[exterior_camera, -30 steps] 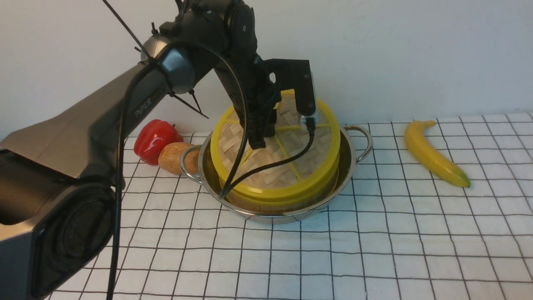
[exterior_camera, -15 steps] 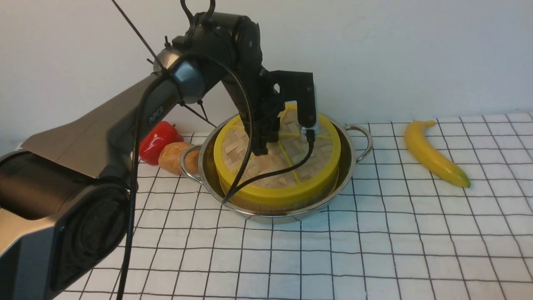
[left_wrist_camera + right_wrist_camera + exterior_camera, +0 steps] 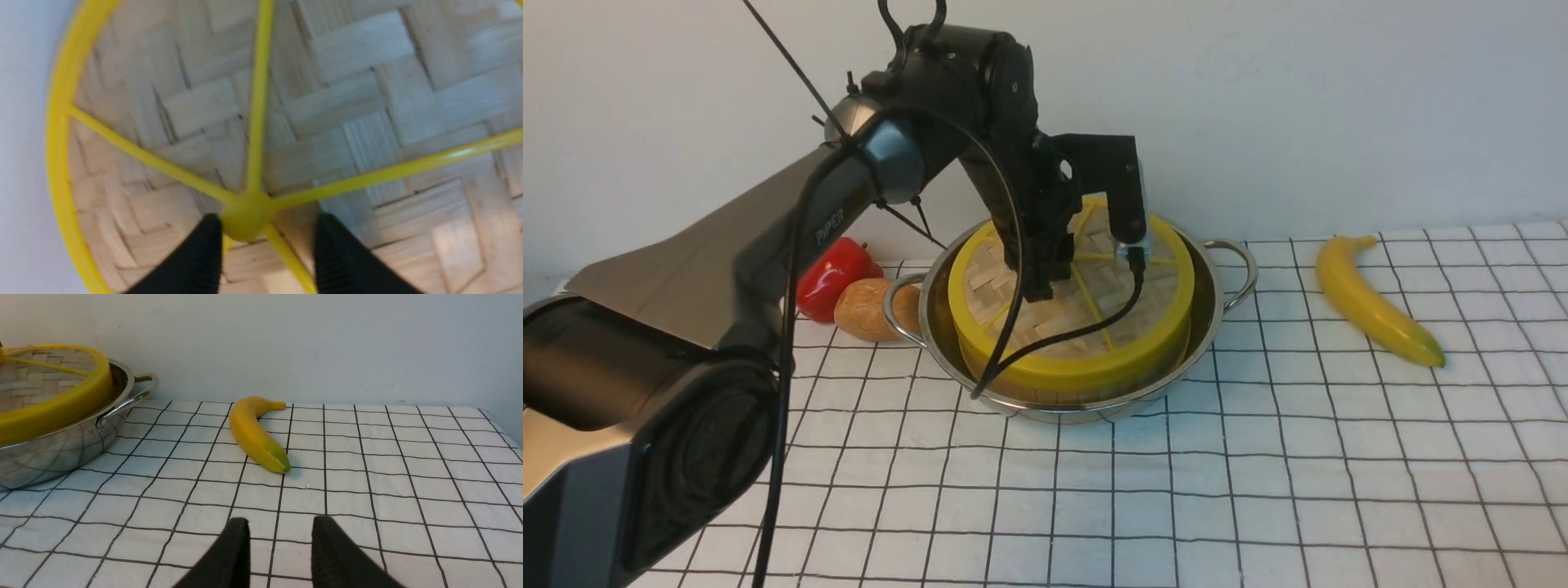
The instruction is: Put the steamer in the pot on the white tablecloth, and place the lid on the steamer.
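Noting surroundings first: a red pepper and a brown potato lie left of the pot, the potato partly behind its left handle (pepper partly hidden by the left arm). A banana lies well apart, to the right. Black cables and the left arm cross in front of the lid, blocking part of the view.

Surface: white cloth with a thin black grid, spread over the desk. Pale plain wall behind.

Steamer: in the pot, under the lid; only a strip of its side shows. Left gripper: released, fingers apart at the lid's yellow hub. Right gripper: released, nothing between its fingers.

Count: one pot, two loop handles; one steamer; one lid; one pepper; one potato; one banana; two grippers.
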`<state>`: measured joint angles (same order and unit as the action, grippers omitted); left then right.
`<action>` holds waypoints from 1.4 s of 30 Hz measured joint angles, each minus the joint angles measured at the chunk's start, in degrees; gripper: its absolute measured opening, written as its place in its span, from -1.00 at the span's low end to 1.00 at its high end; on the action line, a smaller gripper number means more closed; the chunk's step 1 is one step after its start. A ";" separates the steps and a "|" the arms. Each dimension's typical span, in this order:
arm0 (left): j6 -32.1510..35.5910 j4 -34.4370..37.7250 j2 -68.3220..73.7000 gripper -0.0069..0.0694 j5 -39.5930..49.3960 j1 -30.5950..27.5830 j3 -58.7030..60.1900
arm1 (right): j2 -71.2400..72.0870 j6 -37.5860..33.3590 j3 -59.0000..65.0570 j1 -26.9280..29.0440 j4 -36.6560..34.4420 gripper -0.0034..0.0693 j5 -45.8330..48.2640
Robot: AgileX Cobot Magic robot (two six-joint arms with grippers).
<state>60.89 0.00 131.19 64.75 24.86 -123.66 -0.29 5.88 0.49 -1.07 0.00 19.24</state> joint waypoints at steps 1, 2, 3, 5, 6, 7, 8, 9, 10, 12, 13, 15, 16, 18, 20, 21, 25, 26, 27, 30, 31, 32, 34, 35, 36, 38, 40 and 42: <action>-1.80 -0.54 -0.36 0.21 1.13 0.00 0.00 | 0.00 0.00 0.00 0.00 0.00 -0.25 0.00; -2.16 -0.54 -0.46 0.23 1.28 0.00 0.00 | 0.00 0.00 0.00 0.00 0.00 -0.25 0.00; -4.96 -1.65 -1.31 0.37 2.20 0.00 0.06 | 0.00 0.00 0.00 0.00 0.00 -0.25 0.00; -8.77 -3.18 -3.37 0.53 2.80 0.00 0.06 | 0.00 0.00 0.00 0.00 0.00 -0.25 0.00; -11.55 -3.70 -5.56 0.60 2.80 0.00 0.06 | 0.00 0.00 0.00 0.00 0.00 -0.25 0.00; -14.27 -3.86 -6.98 0.64 2.74 0.00 0.06 | 0.00 0.00 0.00 0.00 0.00 -0.25 0.00; -16.88 -3.85 -8.47 0.67 2.64 0.00 0.06 | 0.00 0.00 0.00 0.00 0.00 -0.25 0.00; -20.63 -3.75 -10.34 0.70 2.53 0.00 0.06 | 0.00 0.00 0.00 0.00 0.00 -0.25 0.00; -23.86 -3.39 -11.84 0.70 2.15 0.00 0.06 | 0.00 0.00 0.00 0.00 0.00 -0.25 0.00; -32.75 -1.41 -15.63 0.72 -0.28 0.00 0.06 | 0.00 0.00 0.00 0.00 0.00 -0.25 0.00; -33.53 -1.41 -15.94 0.72 -0.28 0.00 0.06 | 0.00 0.00 0.00 0.00 0.00 -0.25 0.00; -42.14 1.16 -19.25 0.72 -4.10 0.00 0.00 | 0.00 0.00 0.00 0.00 0.00 -0.25 0.00; -44.04 1.69 -20.00 0.72 -5.30 0.00 0.00 | 0.00 0.00 0.00 0.00 0.00 -0.25 0.00; -46.83 2.18 -21.33 0.72 -7.91 0.00 0.00 | 0.00 0.00 0.00 0.00 0.00 -0.25 0.00; -47.84 2.23 -21.98 0.72 -10.14 0.00 0.00 | 0.00 0.00 0.00 0.00 0.00 -0.25 0.00; -48.07 2.23 -22.14 0.72 -11.23 0.00 0.00 | 0.00 0.00 0.00 0.00 0.00 -0.25 0.00; -48.31 2.38 -22.15 0.72 -14.21 0.00 0.00 | 0.00 0.00 0.00 0.00 0.00 -0.25 0.00; -48.31 2.16 -22.15 0.72 -14.59 0.00 0.00 | 0.00 0.00 0.00 0.00 0.00 -0.25 0.00; -48.31 1.83 -22.09 0.72 -14.89 0.00 0.06 | 0.00 0.00 0.00 0.00 0.00 -0.25 0.00; -48.31 0.00 -23.83 0.72 -14.94 0.00 1.77 | 0.00 0.00 0.00 0.00 0.00 -0.25 0.00; -48.31 -1.03 -25.59 0.72 -14.94 0.00 4.03 | 0.00 0.00 0.00 0.00 0.00 -0.25 0.00; -48.31 -1.17 -26.46 0.72 -14.94 0.00 4.49 | 0.00 0.00 0.00 0.00 0.00 -0.25 0.00; -48.31 -2.19 -34.69 0.72 -15.47 -0.66 12.81 | 0.00 0.00 0.00 0.00 0.00 -0.25 0.00; -48.31 -2.31 -37.86 0.72 -15.96 -1.11 16.76 | 0.00 0.00 0.00 0.00 0.00 -0.25 0.00; -48.31 -2.31 -42.16 0.72 -17.12 -2.00 20.92 | 0.00 0.00 0.00 0.00 0.00 -0.25 0.00; -48.31 -1.59 -52.32 0.72 -20.69 -5.32 29.56 | 0.00 0.00 0.00 0.00 0.00 -0.25 0.00; -48.31 -0.89 -57.00 0.72 -22.93 -7.41 34.86 | 0.00 0.00 0.00 0.00 0.00 -0.25 0.00; -48.31 0.66 -67.35 0.72 -27.02 -13.68 46.05 | 0.00 0.00 0.00 0.00 0.00 -0.25 0.00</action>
<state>12.58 0.67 63.84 37.73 11.18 -77.61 -0.29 5.88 0.49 -1.07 0.00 19.24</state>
